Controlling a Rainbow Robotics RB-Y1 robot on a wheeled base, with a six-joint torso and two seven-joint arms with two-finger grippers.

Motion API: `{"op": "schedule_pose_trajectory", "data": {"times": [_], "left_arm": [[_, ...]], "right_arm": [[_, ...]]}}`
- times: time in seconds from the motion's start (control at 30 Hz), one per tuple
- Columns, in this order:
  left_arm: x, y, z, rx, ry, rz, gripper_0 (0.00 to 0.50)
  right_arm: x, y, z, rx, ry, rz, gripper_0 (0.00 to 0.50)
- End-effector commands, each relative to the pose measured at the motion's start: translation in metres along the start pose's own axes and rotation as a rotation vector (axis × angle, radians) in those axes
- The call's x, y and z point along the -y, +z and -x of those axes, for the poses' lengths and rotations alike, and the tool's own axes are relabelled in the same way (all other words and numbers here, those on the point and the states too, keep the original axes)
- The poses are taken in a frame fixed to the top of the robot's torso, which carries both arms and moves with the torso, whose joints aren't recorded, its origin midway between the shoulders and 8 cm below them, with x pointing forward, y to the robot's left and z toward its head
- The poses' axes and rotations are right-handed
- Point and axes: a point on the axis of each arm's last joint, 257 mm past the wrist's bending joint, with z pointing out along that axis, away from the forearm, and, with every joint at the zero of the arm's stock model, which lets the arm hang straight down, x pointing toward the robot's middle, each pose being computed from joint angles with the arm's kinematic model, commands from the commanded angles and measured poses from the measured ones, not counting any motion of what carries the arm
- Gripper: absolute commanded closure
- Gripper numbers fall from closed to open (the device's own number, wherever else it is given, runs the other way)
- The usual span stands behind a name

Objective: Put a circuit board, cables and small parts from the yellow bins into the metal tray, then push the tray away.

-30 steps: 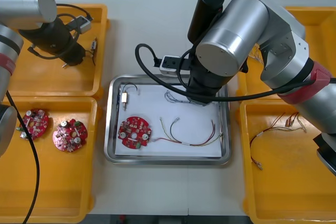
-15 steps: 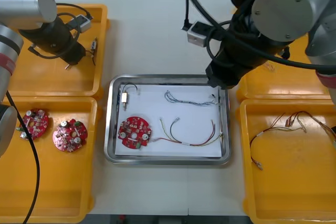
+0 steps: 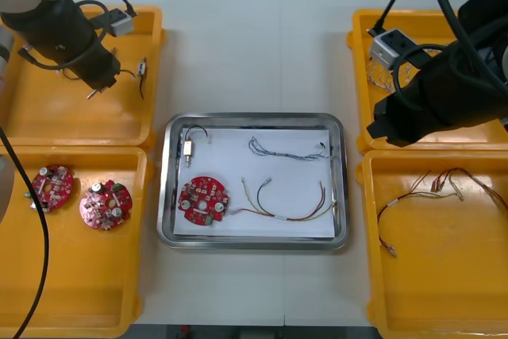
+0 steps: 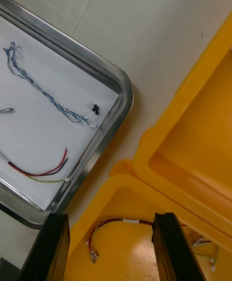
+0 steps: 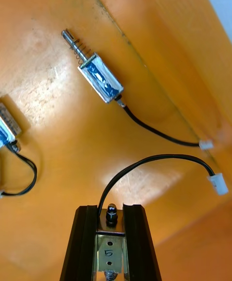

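Note:
The metal tray (image 3: pixel 252 242) lies mid-table, white inside. In it are a round red circuit board (image 3: pixel 204 201), a small metal part (image 3: pixel 189 148) on a black cable, a blue and white cable (image 3: pixel 286 150) and a red and yellow cable (image 3: pixel 290 206). My left gripper (image 3: pixel 95 89) hangs over the far left yellow bin (image 3: pixel 48 125). In the left wrist view it (image 5: pixel 111 215) is shut on a small metal part with a black cable (image 5: pixel 159 162). My right gripper (image 3: pixel 390 134) is open (image 4: pixel 111 249) over the right bins' shared edge, off the tray's (image 4: pixel 104 145) right rim.
Another small metal part (image 5: pixel 99 78) lies in the far left bin beyond my left fingers. The near left bin (image 3: pixel 79 275) holds two circuit boards (image 3: pixel 52 186). Red and yellow cables (image 3: pixel 421 196) lie in the near right bin (image 3: pixel 444 275). The far right bin (image 3: pixel 365 29) sits under my right arm.
My right arm has swung right from over the tray to the right bins, leaving the blue and white cable in the tray. My left arm shifted slightly over the far left bin.

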Motion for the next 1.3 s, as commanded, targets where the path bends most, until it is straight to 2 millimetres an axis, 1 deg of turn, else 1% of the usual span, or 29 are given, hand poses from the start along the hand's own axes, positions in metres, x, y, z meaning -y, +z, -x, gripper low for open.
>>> {"op": "schedule_pose_trajectory", "data": {"times": [0.03, 0.17, 0.2, 0.27, 0.3, 0.37, 0.53, 0.73, 0.8, 0.83, 0.93, 1.0, 1.03, 1.07, 1.2, 1.23, 1.3], "left_arm": [[-0.025, -0.049, -0.001, 0.035, 0.028, 0.033, 0.5], [-0.023, -0.067, -0.01, 0.017, 0.006, 0.017, 0.5], [-0.023, -0.07, -0.011, 0.016, 0.002, 0.015, 0.5], [-0.021, -0.081, -0.018, 0.004, -0.017, 0.004, 0.5], [-0.021, -0.083, -0.02, 0.0, -0.022, 0.003, 0.5], [-0.024, -0.092, -0.02, 0.019, -0.042, 0.025, 0.5], [-0.023, -0.108, -0.015, 0.073, -0.093, 0.087, 0.5], [-0.01, -0.119, -0.008, 0.14, -0.18, 0.106, 0.5], [0.005, -0.119, -0.004, 0.166, -0.241, 0.08, 0.5], [0.009, -0.12, -0.003, 0.174, -0.255, 0.076, 0.5], [0.032, -0.121, 0.003, 0.196, -0.319, 0.065, 0.5], [0.051, -0.12, 0.007, 0.204, -0.369, 0.051, 0.5], [0.057, -0.12, 0.008, 0.204, -0.379, 0.047, 0.5], [0.067, -0.118, 0.01, 0.205, -0.401, 0.037, 0.5], [0.09, -0.113, 0.01, 0.201, -0.435, 0.032, 0.5], [0.092, -0.112, 0.01, 0.198, -0.44, 0.032, 0.5], [0.103, -0.108, 0.01, 0.19, -0.459, 0.028, 0.5]], "right_arm": [[0.031, -0.015, -0.024, 0.013, 0.182, -0.046, 0.0], [0.052, -0.02, -0.045, 0.01, 0.301, -0.067, 0.0], [0.055, -0.021, -0.047, 0.012, 0.31, -0.07, 0.0], [0.067, -0.025, -0.056, 0.014, 0.355, -0.087, 0.0], [0.069, -0.026, -0.058, 0.014, 0.363, -0.087, 0.0], [0.08, -0.029, -0.067, 0.015, 0.403, -0.103, 0.0], [0.098, -0.036, -0.085, 0.008, 0.457, -0.135, 0.0], [0.115, -0.041, -0.101, 0.004, 0.513, -0.178, 0.0], [0.122, -0.041, -0.107, 0.001, 0.538, -0.2, 0.0], [0.123, -0.041, -0.11, -0.002, 0.543, -0.205, 0.0], [0.129, -0.041, -0.119, -0.01, 0.569, -0.223, 0.0], [0.131, -0.041, -0.125, -0.018, 0.584, -0.231, 0.0], [0.132, -0.041, -0.127, -0.021, 0.588, -0.234, 0.0], [0.133, -0.04, -0.13, -0.024, 0.594, -0.238, 0.0], [0.138, -0.04, -0.138, -0.033, 0.612, -0.26, 0.0], [0.139, -0.04, -0.138, -0.033, 0.613, -0.263, 0.0], [0.141, -0.04, -0.14, -0.035, 0.617, -0.27, 0.0]]}}
